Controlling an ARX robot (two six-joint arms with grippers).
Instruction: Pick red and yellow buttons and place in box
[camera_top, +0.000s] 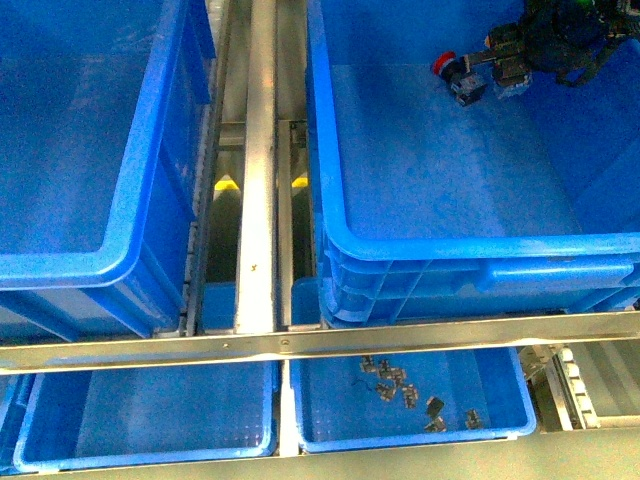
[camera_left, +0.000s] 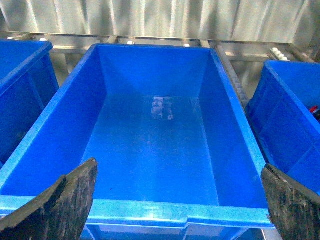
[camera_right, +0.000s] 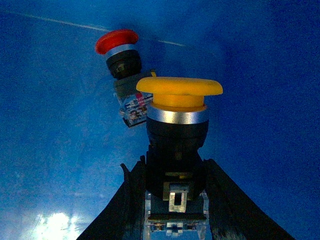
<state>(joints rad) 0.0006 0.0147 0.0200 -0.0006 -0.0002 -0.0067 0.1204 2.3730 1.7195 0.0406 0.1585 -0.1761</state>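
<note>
Yellow mushroom-cap push-button (camera_right: 178, 131) pinched by its black body in right gripper (camera_right: 175, 200), low inside deep blue plastic box (camera_top: 420, 245). Red mushroom-cap push-button (camera_right: 120, 55) lying on floor just beyond fingertips. Only release left, apparently. Left gripper (camera_left: 175, 200) spread, idle.

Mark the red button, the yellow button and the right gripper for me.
red button (camera_right: 116, 41): right wrist view, on its red cap.
yellow button (camera_right: 179, 86): right wrist view, on its yellow cap.
right gripper (camera_right: 176, 187): right wrist view, midway between the fingertips, which clamp the yellow button's black body.

Red button (camera_right: 116, 41) lies tipped on the box (camera_top: 420, 180) floor; yellow button (camera_right: 179, 90) stands upright beside it.
</note>
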